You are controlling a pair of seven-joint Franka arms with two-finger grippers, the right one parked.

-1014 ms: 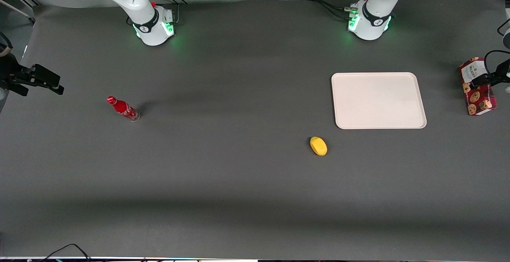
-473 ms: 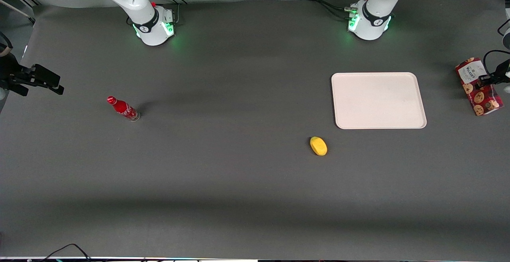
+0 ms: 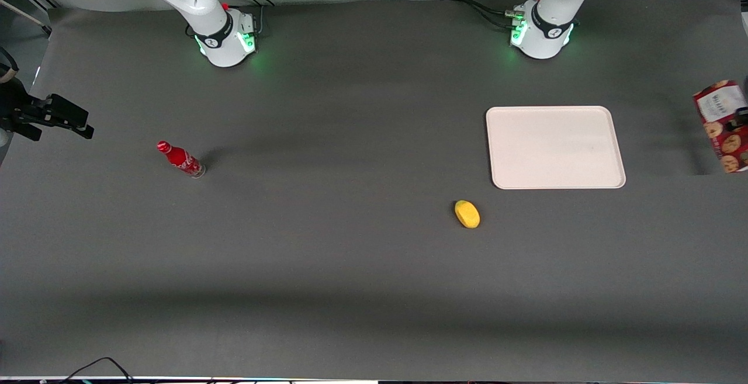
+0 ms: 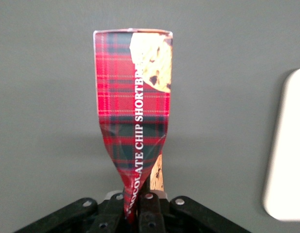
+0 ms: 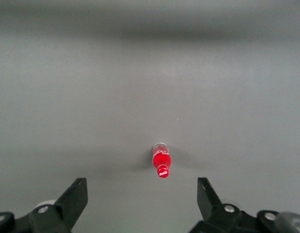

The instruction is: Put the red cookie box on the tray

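Note:
The red cookie box is a dark-red tartan carton with cookie prints and a white label. It hangs above the table at the working arm's end, beside the tray and apart from it. My left gripper shows only partly at the picture's edge, on the box. In the left wrist view the gripper is shut on the box, pinching its end flat so the carton is creased. The cream-white tray's rim shows beside the box, below it on the table.
A yellow oval fruit lies on the table nearer the front camera than the tray. A small red bottle stands toward the parked arm's end, also seen in the right wrist view. Both arm bases stand at the table's back edge.
The box has been lifted off the table in the gripper and has shifted toward the working arm's end, now partly out of the front view. Tray, fruit and bottle have not moved.

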